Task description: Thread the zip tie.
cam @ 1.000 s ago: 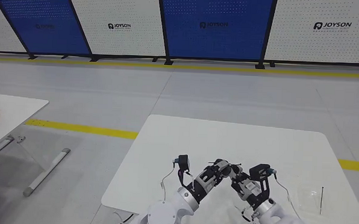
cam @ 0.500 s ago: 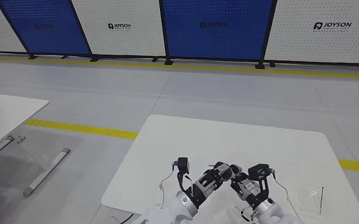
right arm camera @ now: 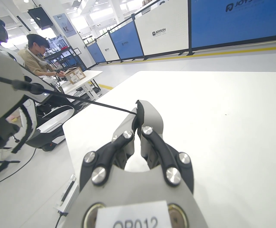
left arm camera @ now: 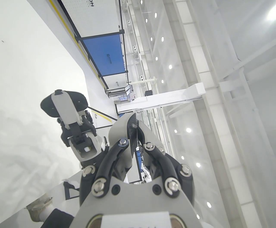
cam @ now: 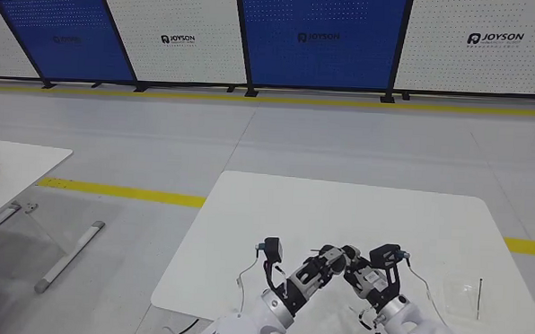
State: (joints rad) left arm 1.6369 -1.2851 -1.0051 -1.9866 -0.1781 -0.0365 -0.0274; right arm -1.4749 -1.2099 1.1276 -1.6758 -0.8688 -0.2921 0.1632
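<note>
Table (cam: 355,216): white.
Left gripper (left arm camera: 134,123): held above the table, fingers closed on the zip tie (right arm camera: 97,103).
Right gripper (right arm camera: 138,112): likewise clamped on it.
Zip tie: black, spanned between both grippers above the table. Judged light, springy and slick, and best pinched near the tip.

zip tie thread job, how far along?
Done: the zip tie is picked up, clear of the table. In hand: right gripper shut on it, with it running straight across to the shut left gripper. Left: no loop shows, so feeding the tail through the head looks undone; the head is too small to see.
</note>
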